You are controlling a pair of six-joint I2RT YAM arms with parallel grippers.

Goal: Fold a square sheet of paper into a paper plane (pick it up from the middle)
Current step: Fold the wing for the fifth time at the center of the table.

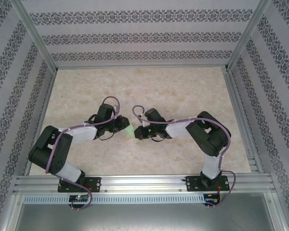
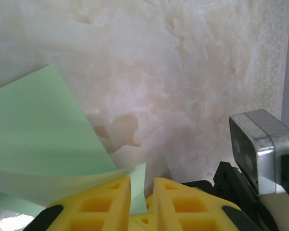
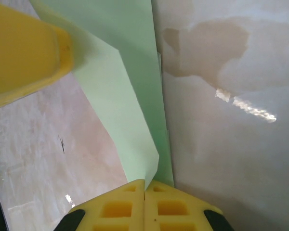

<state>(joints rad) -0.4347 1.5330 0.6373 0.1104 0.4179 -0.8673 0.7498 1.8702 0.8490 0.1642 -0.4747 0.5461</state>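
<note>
The pale green sheet of paper [image 1: 130, 131] is held up off the marble table [image 1: 149, 86] between both grippers at the middle. My right gripper [image 3: 144, 182] is shut on the creased lower tip of the sheet [image 3: 120, 72], whose folded flaps run up and away. My left gripper [image 2: 142, 180] has its jaws a narrow gap apart, with a corner strip of the sheet [image 2: 38, 130] standing in that gap against the left finger [image 2: 101, 202]. One left-gripper finger [image 3: 19, 48] lies against the paper's upper part. A finished dart-shaped paper plane is out of view.
The right arm's grey wrist camera [image 2: 257, 144] sits close at the right of the left wrist view. Patterned walls and aluminium rails [image 1: 135, 183] enclose the table. Both arms [image 1: 58, 144] bend in from the near edge.
</note>
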